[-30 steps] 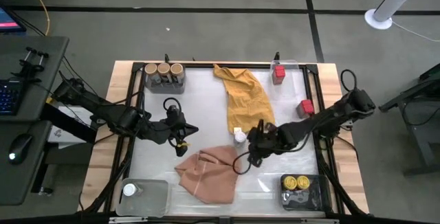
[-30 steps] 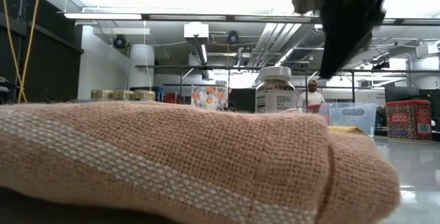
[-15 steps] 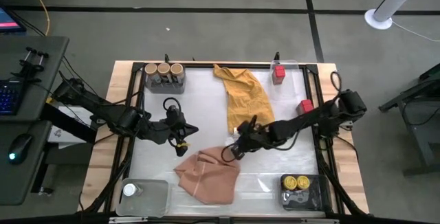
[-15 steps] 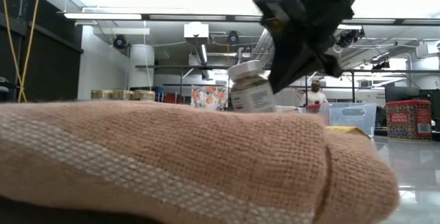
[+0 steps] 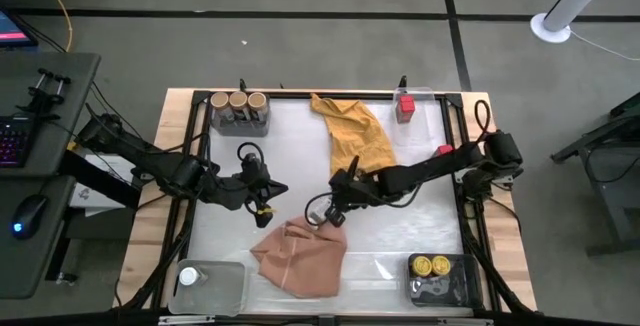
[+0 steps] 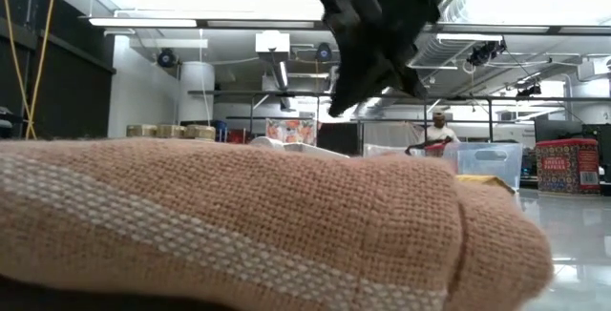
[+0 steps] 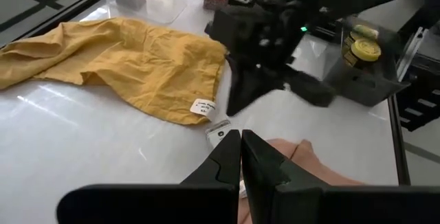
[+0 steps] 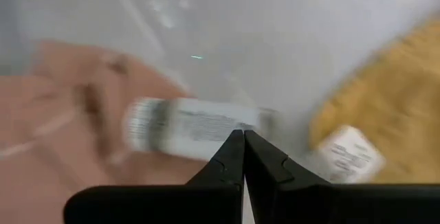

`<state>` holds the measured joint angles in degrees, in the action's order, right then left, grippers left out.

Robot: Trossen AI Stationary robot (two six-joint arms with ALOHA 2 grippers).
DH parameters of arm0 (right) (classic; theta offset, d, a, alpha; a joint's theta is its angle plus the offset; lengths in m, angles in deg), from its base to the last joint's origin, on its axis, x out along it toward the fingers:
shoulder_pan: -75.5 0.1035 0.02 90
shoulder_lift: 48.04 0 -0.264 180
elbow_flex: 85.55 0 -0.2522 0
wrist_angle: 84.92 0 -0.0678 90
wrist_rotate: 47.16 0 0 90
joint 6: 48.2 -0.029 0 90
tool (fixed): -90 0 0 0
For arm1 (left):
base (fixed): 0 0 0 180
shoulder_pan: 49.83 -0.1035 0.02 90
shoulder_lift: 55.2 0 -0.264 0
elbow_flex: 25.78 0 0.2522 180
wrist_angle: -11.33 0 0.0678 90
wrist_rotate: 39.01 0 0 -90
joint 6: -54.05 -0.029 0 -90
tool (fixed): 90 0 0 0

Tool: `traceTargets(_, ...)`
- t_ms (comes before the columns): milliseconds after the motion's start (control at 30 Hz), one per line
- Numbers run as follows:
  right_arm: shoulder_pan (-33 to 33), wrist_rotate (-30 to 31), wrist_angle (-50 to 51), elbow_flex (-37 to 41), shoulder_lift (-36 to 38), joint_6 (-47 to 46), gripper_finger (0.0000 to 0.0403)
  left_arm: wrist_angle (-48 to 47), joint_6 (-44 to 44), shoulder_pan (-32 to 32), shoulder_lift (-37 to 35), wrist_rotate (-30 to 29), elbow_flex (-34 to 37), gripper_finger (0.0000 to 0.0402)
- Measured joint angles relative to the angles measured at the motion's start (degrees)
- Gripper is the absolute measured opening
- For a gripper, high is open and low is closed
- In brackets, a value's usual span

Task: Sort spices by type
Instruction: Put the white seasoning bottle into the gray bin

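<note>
The right gripper (image 5: 335, 204), fingers pressed together, meets the toppled white-lidded jar (image 5: 320, 209) at its 3 o'clock side, apparently nudging it toward the pink cloth (image 5: 298, 256). The left gripper (image 5: 268, 198) waits closed.

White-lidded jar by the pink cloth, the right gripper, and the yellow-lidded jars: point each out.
white-lidded jar (image 5: 318, 209): high view, its side, lying flat.
right gripper (image 5: 334, 204): high view, shut fingertips.
yellow-lidded jars (image 5: 431, 265): high view, between the two lids.

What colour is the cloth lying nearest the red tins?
Mustard yellow; the cloth shows best in the left wrist view.
</note>
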<state>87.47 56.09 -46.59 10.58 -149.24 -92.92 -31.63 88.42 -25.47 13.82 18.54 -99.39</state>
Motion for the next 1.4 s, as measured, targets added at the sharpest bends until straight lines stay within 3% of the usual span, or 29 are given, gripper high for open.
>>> traceTargets(133, -0.1, -2.8, -3.7, -0.1, -1.0, 1.2, 0.0000, -0.2, -0.5, 0.0, 0.0, -0.1, 0.0, 0.0000)
traceTargets(300, -1.9, -1.1, -2.9, 0.1, -4.4, -0.8, 0.0000, -0.1, 0.2, 0.0, 0.0, -0.1, 0.0, 0.0000)
traceTargets(433, -2.6, -1.5, -3.0, 0.1, -5.3, -0.9, 0.0000, 0.5, 6.3, 0.4, 1.5, -0.1, -0.1, 0.0000)
traceTargets(600, -2.3, -2.8, -2.7, 0.1, -5.4, 1.3, 0.0000, 0.8, 7.6, 3.6, 10.1, 1.1, 0.0, 0.0000)
traceTargets(767, -2.2, -3.5, -2.6, 0.1, -5.4, 2.8, 0.0000, 6.9, 8.5, 6.2, 19.8, 0.9, 0.0, 0.0000)
traceTargets(967, -2.2, -4.6, -2.6, 0.1, -5.4, 3.8, 0.0000, 11.4, 10.0, 7.0, 30.1, 6.7, 0.0, 0.0000)
traceTargets(1400, -2.2, -5.5, -2.6, 0.1, -5.4, 3.6, 0.0000, 16.1, 10.4, 6.1, 37.4, -1.9, 0.0, 0.0000)
